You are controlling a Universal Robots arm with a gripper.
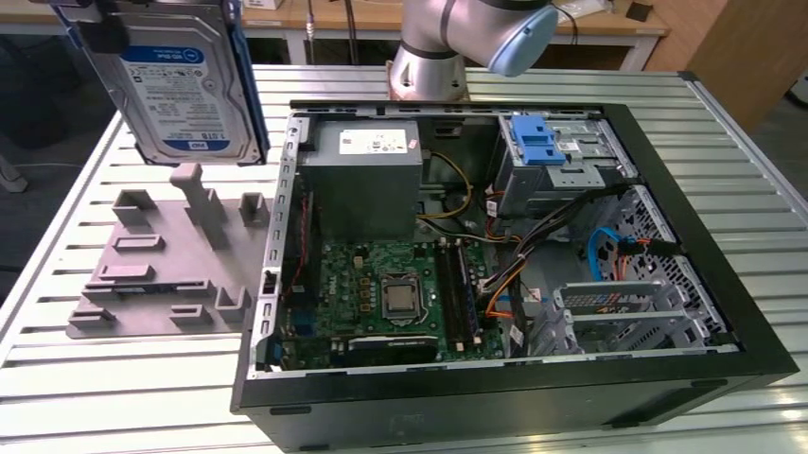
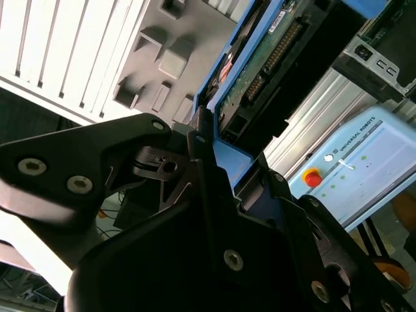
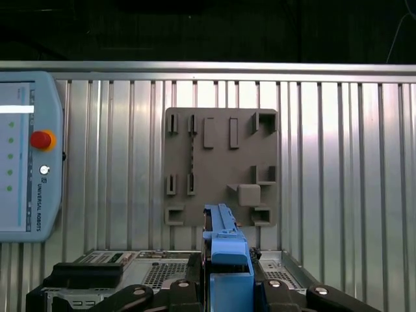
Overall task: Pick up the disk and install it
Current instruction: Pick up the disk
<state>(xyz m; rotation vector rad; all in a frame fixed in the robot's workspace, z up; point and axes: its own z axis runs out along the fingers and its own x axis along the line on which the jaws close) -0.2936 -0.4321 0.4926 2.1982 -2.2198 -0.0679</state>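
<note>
**Operator:** What has the gripper got?

**Spotter:** Your gripper [image 3: 227,261] is clamped on the disk [image 3: 224,224]. In the first wrist view its black fingers [image 3: 194,273] press the blue rails [image 3: 229,250] from both sides. In the second wrist view the disk [image 2: 260,71] shows you its circuit-board side.

**Operator:** Where is the disk?

**Spotter:** Lifted off the table. In the exterior view your disk [image 1: 180,90] hangs on end, label toward the camera, above the gray fixture [image 1: 158,255] on the slatted table [image 1: 127,378]. The pendant [image 3: 29,156] lies on that table too.

**Operator:** And the case?

**Spotter:** The open case [image 1: 505,402] lies just beside the fixture, on the exterior view's right. Inside you have the motherboard [image 1: 385,293] and, behind it, the power supply [image 1: 366,180]. In the far corner is the cage [image 1: 562,156] with its blue latch, well apart from the disk. The arm [image 1: 442,47] rises beyond the case.
</note>
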